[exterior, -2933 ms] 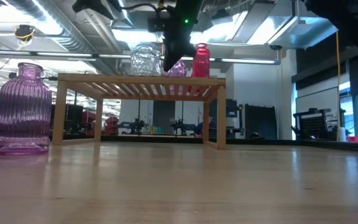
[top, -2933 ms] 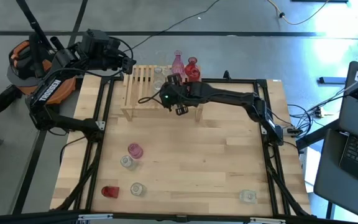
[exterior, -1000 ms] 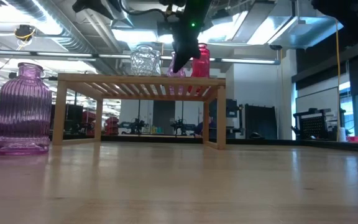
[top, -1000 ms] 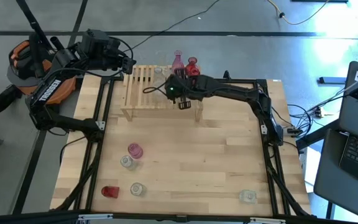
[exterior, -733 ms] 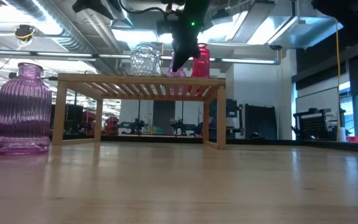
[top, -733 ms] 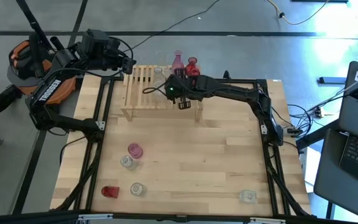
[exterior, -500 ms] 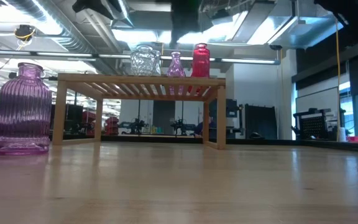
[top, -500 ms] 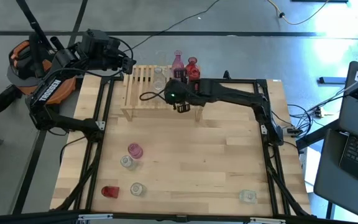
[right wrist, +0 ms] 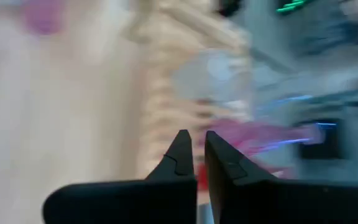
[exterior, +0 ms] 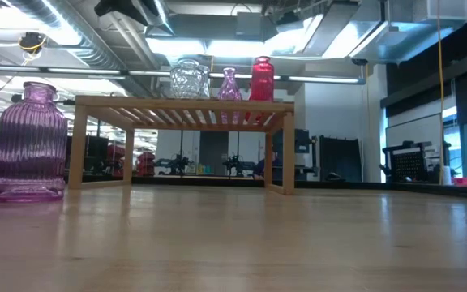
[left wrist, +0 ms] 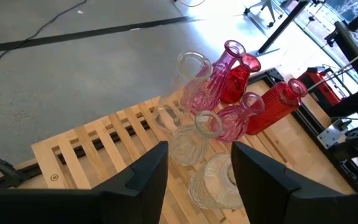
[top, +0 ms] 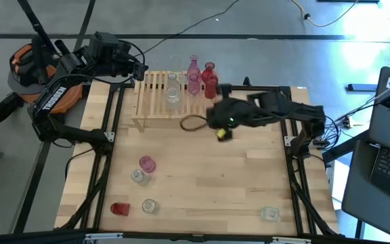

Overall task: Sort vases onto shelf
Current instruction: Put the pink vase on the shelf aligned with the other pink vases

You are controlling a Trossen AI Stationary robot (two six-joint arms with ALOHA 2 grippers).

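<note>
The light wooden shelf [top: 156,102] [exterior: 185,105] stands at the table's far side. Several vases stand on their bases on its right half: clear [top: 173,95] [exterior: 189,79], pink [top: 194,83] [exterior: 229,85] and red [top: 210,85] [exterior: 262,79]. My right gripper [top: 221,133] hangs over the bare table just near-right of the shelf. Its fingers [right wrist: 182,152] are shut on nothing. My left gripper [left wrist: 199,149] is open and waits above the shelf's far-left corner [top: 143,71]. Its view shows the clear vase [left wrist: 194,140], pink vase [left wrist: 238,118] and red vase [left wrist: 272,109].
More vases stand on the table's near part: a pink one [top: 147,163] [exterior: 29,142], a clear one [top: 138,177], a red one [top: 119,209], a clear one [top: 149,205] and one at the near right [top: 270,214]. A cable loop [top: 191,123] hangs by the shelf's near edge.
My right gripper was at the pink vase on the shelf. It rose off it, then swung away toward the table's near right, clear of the shelf. The pink vase stays upright between the clear and the red one.
</note>
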